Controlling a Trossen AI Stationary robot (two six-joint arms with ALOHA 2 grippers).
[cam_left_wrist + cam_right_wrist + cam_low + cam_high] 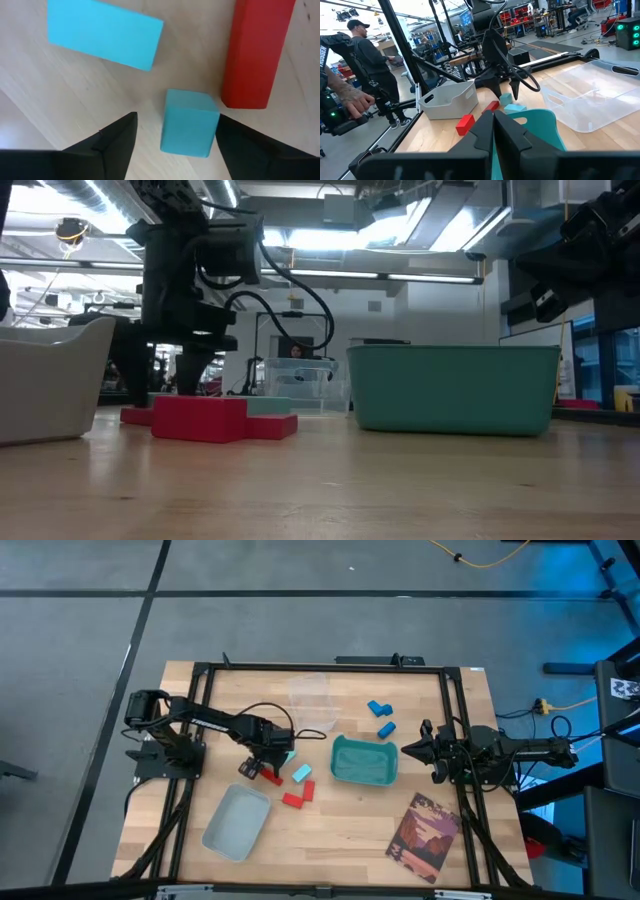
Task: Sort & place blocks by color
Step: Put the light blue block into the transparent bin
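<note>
Open left pincer (pixel 175 137) astride 1 cyan block (pixel 189 123), red block (pixel 257 50) just beside.

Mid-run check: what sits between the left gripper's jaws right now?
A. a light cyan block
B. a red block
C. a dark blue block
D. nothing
A: the left wrist view shows a light cyan block standing between the open jaws of the left gripper, not yet clamped.

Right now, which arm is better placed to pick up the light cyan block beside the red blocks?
The left one. Its gripper hangs open over a light cyan block, which lies between the fingers. The right gripper waits shut beyond the teal bin, far from that cluster.
</note>
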